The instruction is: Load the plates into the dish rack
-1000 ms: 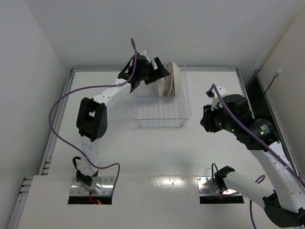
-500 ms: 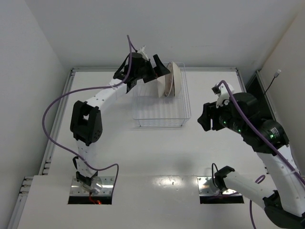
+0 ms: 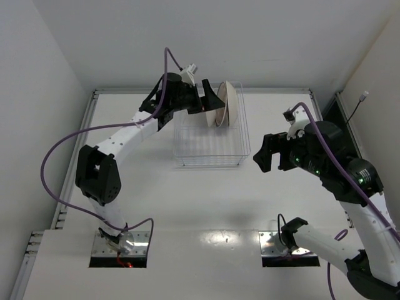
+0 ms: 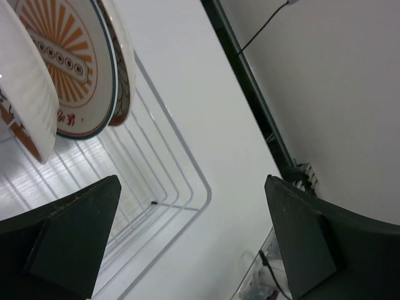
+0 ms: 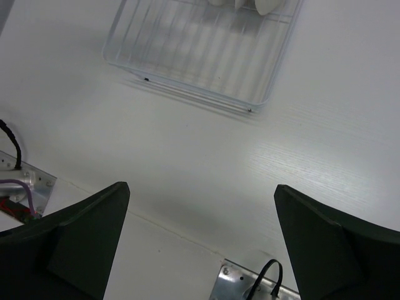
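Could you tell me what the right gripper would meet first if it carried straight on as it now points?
Probably bare table, just short of the rack; nothing else shows in front of the open right gripper, though depth is unclear.

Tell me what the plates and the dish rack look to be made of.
The plates look like glazed ceramic: smooth, glossy faces with printed orange and brown patterns. The dish rack looks like thin metal wire with a white coating, judging by its slim parallel bars, though plastic cannot be ruled out.
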You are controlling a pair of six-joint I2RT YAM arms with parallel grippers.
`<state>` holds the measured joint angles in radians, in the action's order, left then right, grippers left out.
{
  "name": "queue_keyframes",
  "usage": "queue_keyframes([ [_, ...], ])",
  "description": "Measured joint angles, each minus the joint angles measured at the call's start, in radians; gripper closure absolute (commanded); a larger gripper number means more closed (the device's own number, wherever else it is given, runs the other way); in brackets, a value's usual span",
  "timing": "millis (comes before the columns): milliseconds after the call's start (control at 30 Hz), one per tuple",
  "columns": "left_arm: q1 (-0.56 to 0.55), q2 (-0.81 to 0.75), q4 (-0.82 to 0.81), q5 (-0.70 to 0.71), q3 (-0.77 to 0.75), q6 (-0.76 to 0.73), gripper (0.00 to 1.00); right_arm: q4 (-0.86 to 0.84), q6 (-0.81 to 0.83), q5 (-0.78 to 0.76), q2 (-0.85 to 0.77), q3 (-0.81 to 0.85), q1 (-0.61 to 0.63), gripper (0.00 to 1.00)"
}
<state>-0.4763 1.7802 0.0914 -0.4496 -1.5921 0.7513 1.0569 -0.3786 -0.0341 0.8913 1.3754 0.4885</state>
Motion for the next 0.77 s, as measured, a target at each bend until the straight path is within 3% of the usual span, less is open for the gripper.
queue_keyframes([
  [133, -0.013, -0.041, 0.082, -0.004, 0.033, -0.086, 0.0, 0.006, -0.013, -0.014, 0.013, 0.046, 0.0, 0.01],
  [267, -0.028, -0.194, 0.172, 0.048, 0.144, -0.2, 0.0, 0.007, -0.014, -0.019, 0.036, 0.103, 0.0, 0.01],
  [533, -0.04, -0.633, 0.247, 0.277, 0.348, -0.403, 0.0, -0.01, -0.014, -0.047, 0.055, 0.124, 0.0, 0.01],
  [767, -0.04, -0.797, 0.298, 0.433, 0.567, -0.437, 0.0, -0.021, -0.014, -0.077, 0.048, 0.102, 0.0, 0.01],
])
